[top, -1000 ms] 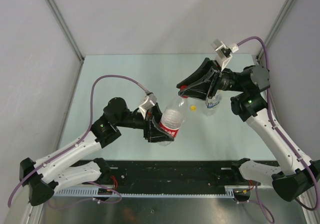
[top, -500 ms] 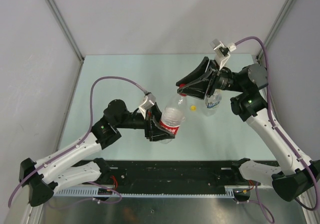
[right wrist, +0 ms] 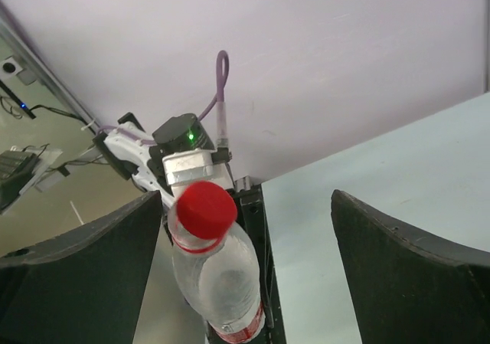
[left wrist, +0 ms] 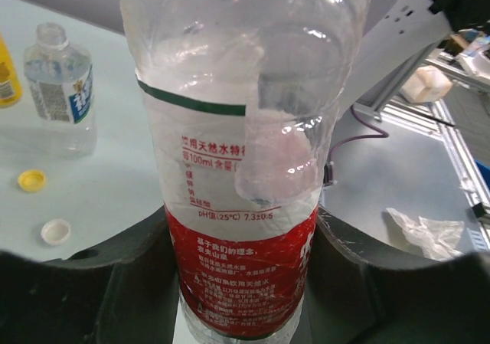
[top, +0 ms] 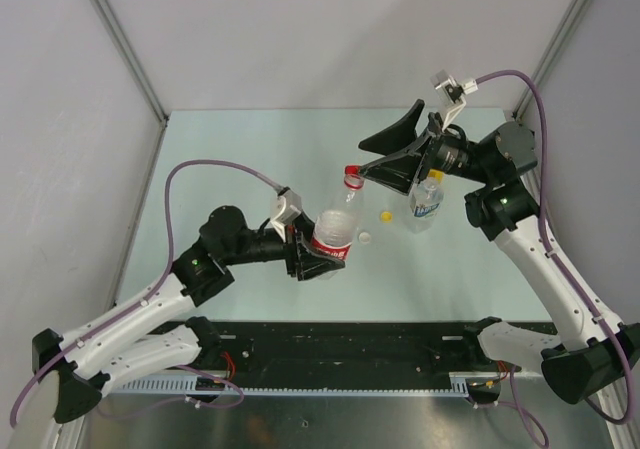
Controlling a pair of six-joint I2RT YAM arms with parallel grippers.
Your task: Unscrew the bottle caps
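Note:
My left gripper (top: 312, 257) (left wrist: 241, 283) is shut on the clear bottle with the red-white label (top: 330, 234) (left wrist: 241, 206), gripping it at the red band and holding it tilted above the table. The red cap (top: 352, 172) (right wrist: 203, 210) sits on that bottle's neck. My right gripper (top: 363, 161) (right wrist: 245, 206) is open; its fingers stand on either side of the cap without touching it. On the table lie a yellow cap (top: 385, 214) (left wrist: 31, 179) and a white cap (top: 366, 236) (left wrist: 55, 230). The blue-white label bottle (top: 427, 204) (left wrist: 57, 76) stands uncapped.
A bottle of yellow-orange liquid (top: 433, 177) (left wrist: 4, 80) stands just behind the blue-white one, partly hidden by my right arm. Grey walls enclose the pale green table (top: 230, 159) on three sides. A black rail (top: 340, 344) runs along the near edge.
My right gripper has opened off the red cap and moved slightly toward the far side. My left arm has shifted the bottle a little left; the cap stays on the neck.

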